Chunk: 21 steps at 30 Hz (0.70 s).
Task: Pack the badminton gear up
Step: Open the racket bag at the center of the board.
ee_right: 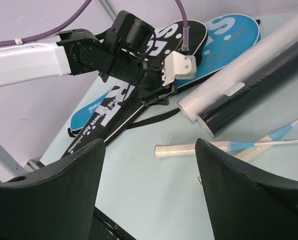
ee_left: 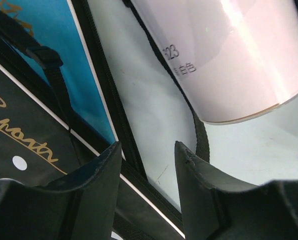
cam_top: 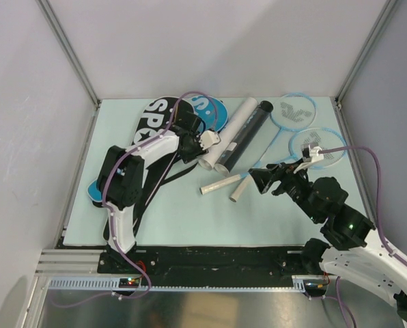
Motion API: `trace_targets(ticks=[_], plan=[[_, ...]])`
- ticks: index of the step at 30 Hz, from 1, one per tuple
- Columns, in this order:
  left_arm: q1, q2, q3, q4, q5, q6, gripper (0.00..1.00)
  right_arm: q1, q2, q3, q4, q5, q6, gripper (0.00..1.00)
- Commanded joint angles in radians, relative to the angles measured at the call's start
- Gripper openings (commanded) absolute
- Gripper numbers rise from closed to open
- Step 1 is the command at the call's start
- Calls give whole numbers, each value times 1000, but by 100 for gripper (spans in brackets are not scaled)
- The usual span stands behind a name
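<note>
Two black and blue "SPORT" covers (cam_top: pixel 164 116) lie overlapped at the back left. My left gripper (cam_top: pixel 188 152) is open and empty, low over the zip edge of a cover (ee_left: pixel 114 145), beside the white tube's end (ee_left: pixel 229 60). The white tube (cam_top: pixel 229 131) and the black tube (cam_top: pixel 248 133) lie side by side mid-table. Two light-blue rackets (cam_top: pixel 296 109) lie at the back right, handles (cam_top: pixel 220 184) pointing to the middle. My right gripper (cam_top: pixel 263 179) is open and empty high above the table. No shuttlecocks show.
A black strap (ee_right: pixel 149 119) trails from the covers across the pale mat. The left arm (ee_right: pixel 89 50) reaches over the covers. A black rail (cam_top: pixel 210 260) runs along the near edge. Grey walls close in the back and both sides.
</note>
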Motion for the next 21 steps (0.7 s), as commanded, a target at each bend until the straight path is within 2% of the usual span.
trace_targets(ticks=[1, 9, 21], plan=[[22, 20, 36, -10, -10, 26, 50, -9, -25, -1, 2, 1, -9, 79], [76, 87, 85, -60, 61, 37, 49, -16, -28, -1, 44, -15, -12, 79], [128, 220, 204, -143, -9, 20, 41, -34, -56, 7, 77, -7, -28, 78]])
